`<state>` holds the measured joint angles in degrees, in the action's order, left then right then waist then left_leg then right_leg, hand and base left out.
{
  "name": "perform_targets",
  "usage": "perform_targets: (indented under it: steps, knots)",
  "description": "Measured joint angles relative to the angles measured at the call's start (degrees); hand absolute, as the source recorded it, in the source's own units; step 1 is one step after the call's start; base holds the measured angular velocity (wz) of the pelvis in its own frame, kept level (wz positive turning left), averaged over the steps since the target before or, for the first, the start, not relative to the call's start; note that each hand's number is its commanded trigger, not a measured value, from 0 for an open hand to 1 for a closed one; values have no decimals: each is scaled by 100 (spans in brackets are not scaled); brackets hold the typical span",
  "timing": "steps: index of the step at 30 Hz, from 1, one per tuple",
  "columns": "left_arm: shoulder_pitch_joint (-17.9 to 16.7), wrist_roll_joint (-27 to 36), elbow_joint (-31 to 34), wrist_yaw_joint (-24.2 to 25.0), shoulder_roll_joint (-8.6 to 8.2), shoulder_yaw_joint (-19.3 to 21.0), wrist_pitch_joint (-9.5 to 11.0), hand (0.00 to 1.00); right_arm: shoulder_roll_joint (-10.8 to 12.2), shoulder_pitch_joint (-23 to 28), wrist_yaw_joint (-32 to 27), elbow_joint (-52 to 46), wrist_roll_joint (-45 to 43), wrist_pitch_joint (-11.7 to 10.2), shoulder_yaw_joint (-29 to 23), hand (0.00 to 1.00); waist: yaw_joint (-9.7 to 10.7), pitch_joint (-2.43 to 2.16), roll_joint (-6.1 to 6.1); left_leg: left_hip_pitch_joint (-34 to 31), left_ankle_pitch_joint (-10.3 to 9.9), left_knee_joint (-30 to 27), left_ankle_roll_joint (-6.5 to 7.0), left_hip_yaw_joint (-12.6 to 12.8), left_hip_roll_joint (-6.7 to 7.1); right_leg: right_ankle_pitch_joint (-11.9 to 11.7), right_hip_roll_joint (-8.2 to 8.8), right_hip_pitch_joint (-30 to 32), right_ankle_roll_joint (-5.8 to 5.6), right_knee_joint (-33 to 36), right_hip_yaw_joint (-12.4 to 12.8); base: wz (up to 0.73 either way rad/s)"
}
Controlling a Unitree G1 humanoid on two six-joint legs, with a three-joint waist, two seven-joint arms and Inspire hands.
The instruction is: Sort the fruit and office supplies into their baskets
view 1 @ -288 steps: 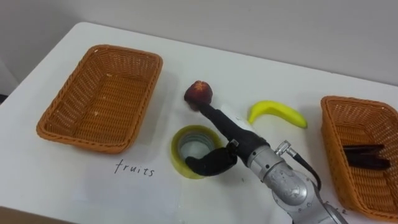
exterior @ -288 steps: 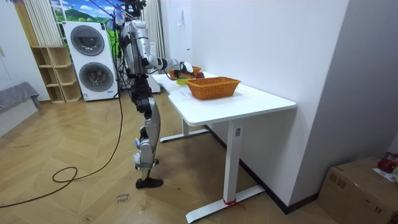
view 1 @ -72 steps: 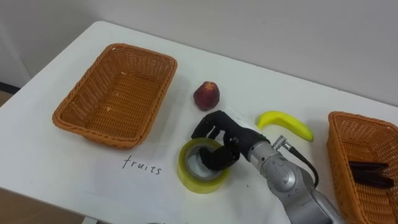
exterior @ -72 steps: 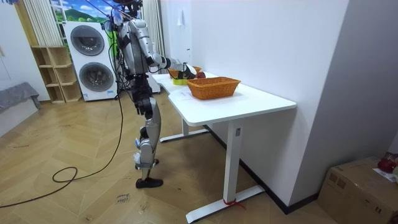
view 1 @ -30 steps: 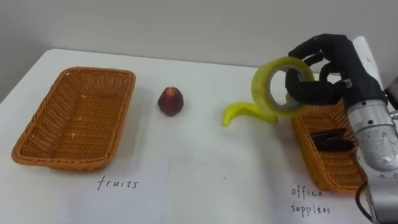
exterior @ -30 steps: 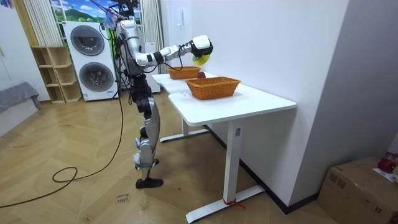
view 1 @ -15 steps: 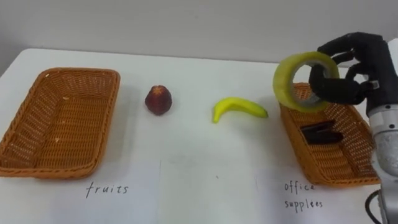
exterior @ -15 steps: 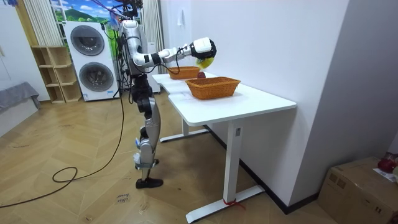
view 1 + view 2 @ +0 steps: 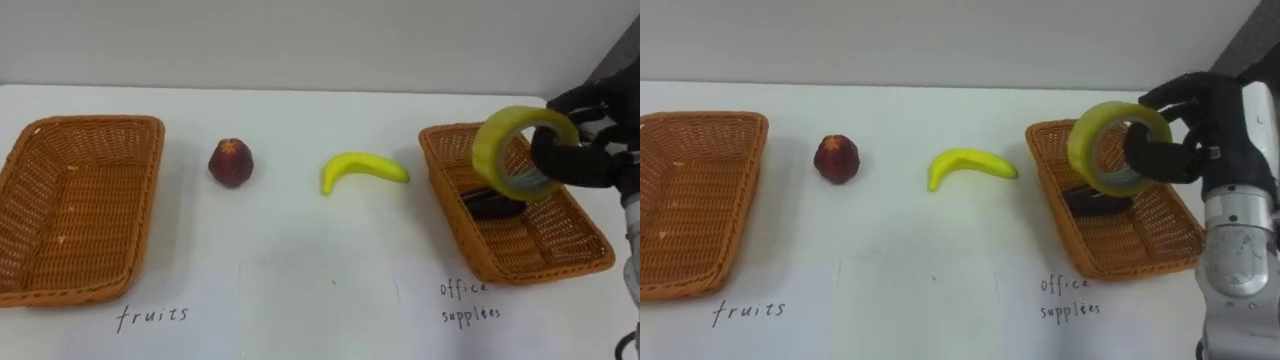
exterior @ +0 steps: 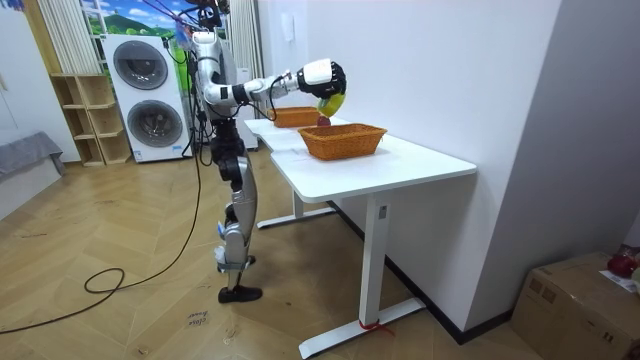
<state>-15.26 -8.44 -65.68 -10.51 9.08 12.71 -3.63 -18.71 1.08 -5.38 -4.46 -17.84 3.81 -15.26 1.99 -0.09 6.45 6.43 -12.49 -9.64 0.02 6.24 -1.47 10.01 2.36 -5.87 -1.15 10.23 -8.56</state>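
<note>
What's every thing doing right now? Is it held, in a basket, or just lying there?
tape roll: held in the air over the office supplies basket
right hand: shut on the tape roll, fingers through its hole
office supplies basket: holds one dark item
fruits basket: empty
banana: lying loose between the baskets
red fruit: loose, outside the baskets

A white table (image 9: 300,120) runs left to right against a pale wall (image 9: 300,40). Sheets of white paper (image 9: 315,320) lie along its near edge, with a handwritten word (image 9: 152,316) at the near left and two handwritten lines (image 9: 470,300) at the near right. In the room view the table stands on white legs over a wooden herringbone floor (image 10: 130,300). At the far left, two stacked washing machines (image 10: 158,125) stand beside an open wooden shelf unit (image 10: 85,120). A cardboard box (image 10: 580,300) sits at the near right.
</note>
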Motion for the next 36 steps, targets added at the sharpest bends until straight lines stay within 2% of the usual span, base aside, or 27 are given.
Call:
perform_targets:
  steps: [8, 19, 26, 36]
  knots:
    - [50, 0, -59, -5, 49, -49, 2, 0, 2, 248, -4, 209, -82, -2, 10, 100, -66, 14, -15, 39, -1, 6, 1, 59, -2, 0, -3, 15, 0, 44, 56, -3]
    - [5, 0, -23, -11, 61, -49, -16, 0, 2, 281, 30, 270, -64, -3, 36, 100, -89, 32, -56, 30, -2, 9, 1, 32, -4, 0, -4, 30, 0, 41, 59, 0]
    - [87, 24, 32, -54, 62, -52, -15, 0, 8, 295, 129, 527, -273, 3, 68, 100, -93, 20, -107, 24, -1, 9, 1, 26, -4, 0, -5, 33, 0, 40, 60, 0]
    - [110, 35, 32, -179, 60, -49, -17, 0, 14, 295, 237, 577, -295, 3, 132, 100, -107, 18, -103, 96, 1, 6, 1, 31, -4, 0, -4, -7, 0, 43, 71, 0]
